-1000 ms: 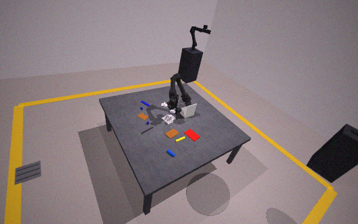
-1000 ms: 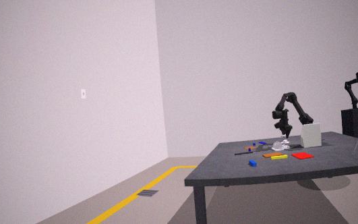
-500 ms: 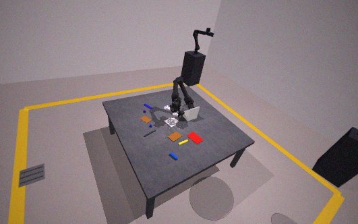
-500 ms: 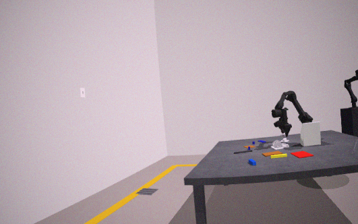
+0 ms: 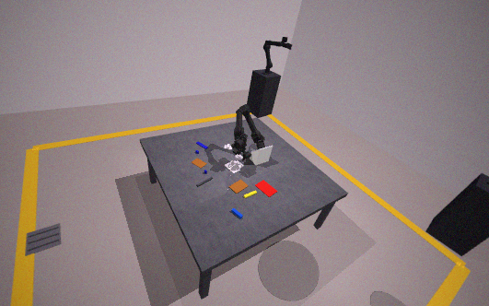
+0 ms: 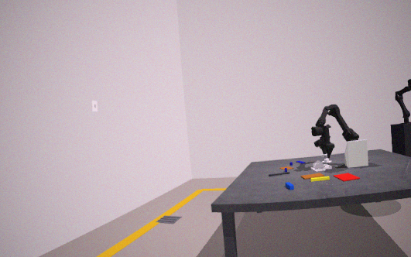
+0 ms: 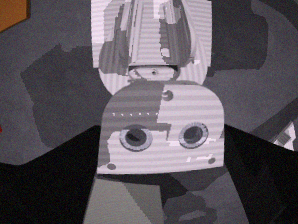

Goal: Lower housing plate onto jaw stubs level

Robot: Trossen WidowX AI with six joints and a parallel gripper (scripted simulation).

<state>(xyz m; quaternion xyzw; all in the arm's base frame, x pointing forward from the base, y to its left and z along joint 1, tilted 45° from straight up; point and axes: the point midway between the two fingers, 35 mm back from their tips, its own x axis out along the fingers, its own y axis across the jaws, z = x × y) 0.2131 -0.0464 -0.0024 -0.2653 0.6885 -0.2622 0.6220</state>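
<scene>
Housing plate, a flat white piece with rounded far corners and two grey-ringed round holes (image 7: 161, 112), is held between the wide-set fingers of the black parallel-jaw gripper (image 5: 244, 157) (image 6: 327, 156) (image 7: 160, 131), which stand well open yet bear on its two side edges. Its long axis appears to run across the wrist view from one finger to the other, with the pair of holes lined up the same way. The relation that matters is between those holes and the stubs: the white jaw assembly (image 5: 234, 166) (image 6: 320, 167) (image 7: 154, 30) lies on the dark grey table (image 5: 285, 217) (image 6: 255, 197) just beyond the plate's rounded edge in the wrist view, away from the gripper's own side. From the exterior view the plate seems above and a little behind that assembly, so the step in hand looks like bringing it over before lowering. The next move likely calls for a shift toward the assembly, then a level descent; tilting could seat one hole and leave the other riding high. Whether the stubs lie under the holes cannot be told.
</scene>
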